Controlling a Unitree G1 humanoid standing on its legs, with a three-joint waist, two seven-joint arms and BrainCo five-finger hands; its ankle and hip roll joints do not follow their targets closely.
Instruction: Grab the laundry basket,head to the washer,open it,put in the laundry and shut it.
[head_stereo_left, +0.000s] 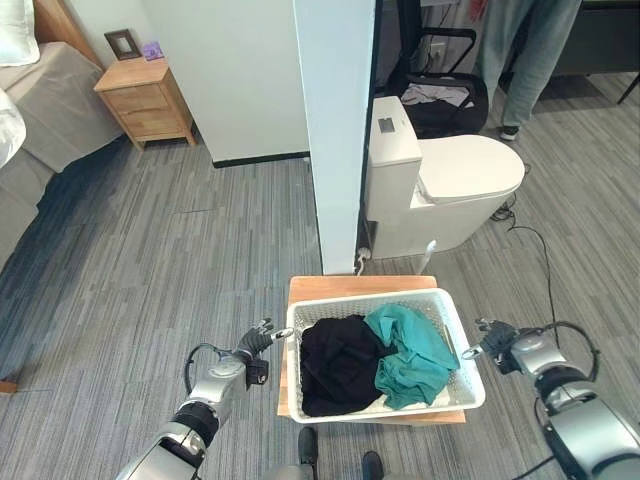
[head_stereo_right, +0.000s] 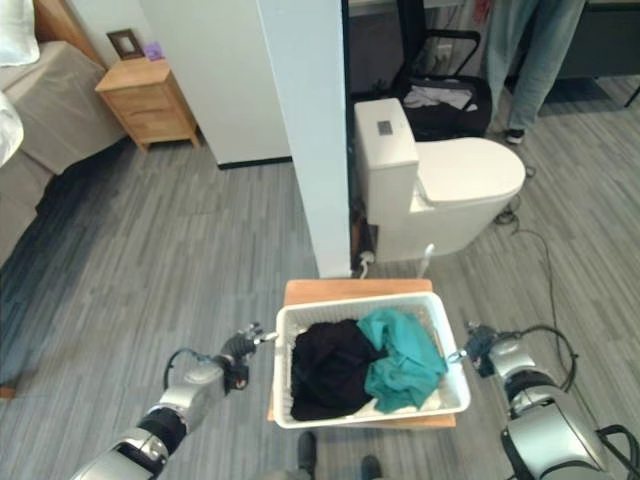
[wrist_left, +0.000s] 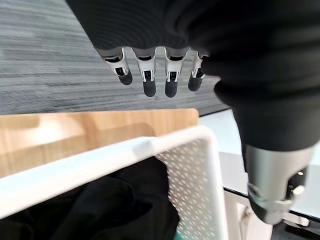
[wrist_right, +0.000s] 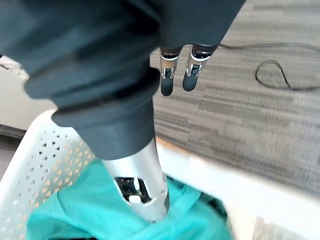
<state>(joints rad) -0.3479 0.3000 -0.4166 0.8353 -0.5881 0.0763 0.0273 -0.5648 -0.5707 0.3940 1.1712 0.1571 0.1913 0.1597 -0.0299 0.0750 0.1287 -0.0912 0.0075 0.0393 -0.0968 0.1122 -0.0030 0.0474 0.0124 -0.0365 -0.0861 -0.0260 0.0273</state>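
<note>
Basket (head_stereo_left: 455, 335): white, on a low wooden stand (head_stereo_left: 340, 288), holding black and teal laundry (head_stereo_left: 372, 360). Left hand (head_stereo_left: 258, 341) and right hand (head_stereo_left: 494, 337): one at each side rim, fingers loosely extended, gripping nothing. Grab not yet made; carrying, washer, loading and shutting all remain.

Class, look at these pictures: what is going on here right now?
A humanoid robot stands over a white laundry basket that sits on a low wooden stand and holds black clothes and a teal garment. Its left hand and right hand are at the basket's two sides, fingers straight, thumbs over the rim. Nothing is gripped or lifted yet. A toilet stands behind.
</note>
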